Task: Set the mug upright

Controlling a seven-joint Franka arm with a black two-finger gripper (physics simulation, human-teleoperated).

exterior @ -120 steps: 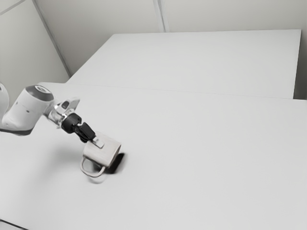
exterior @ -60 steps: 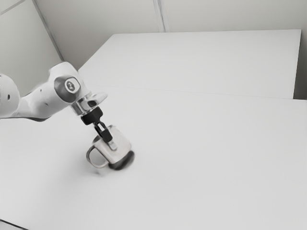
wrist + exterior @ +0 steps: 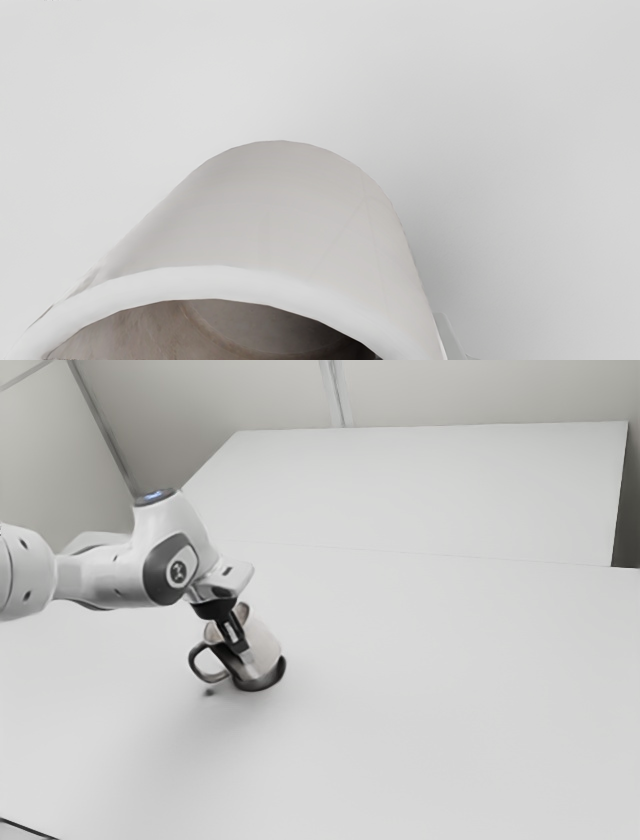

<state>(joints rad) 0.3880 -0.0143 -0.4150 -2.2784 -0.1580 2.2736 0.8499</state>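
Observation:
In the exterior view my gripper reaches down onto the pale mug, one finger against its near wall. The far finger is hidden by the mug, which is gripped between both. Still leaning, the mug has its mouth up toward the exterior view's upper left and its dark base lower right; its handle points left. Whether the base touches the table cannot be told. In the wrist view the mug shows its outer wall, white rim and brownish inside, with a pale fingertip beside the wall.
The white table spreads around the mug. Behind it, in the exterior view, lies another white surface with walls beyond. The table's edge crosses the lower left corner.
My hand has swung toward the exterior view's right and become steeper. The mug has moved right and turned with it, from lying far over to a smaller lean, its mouth now higher.

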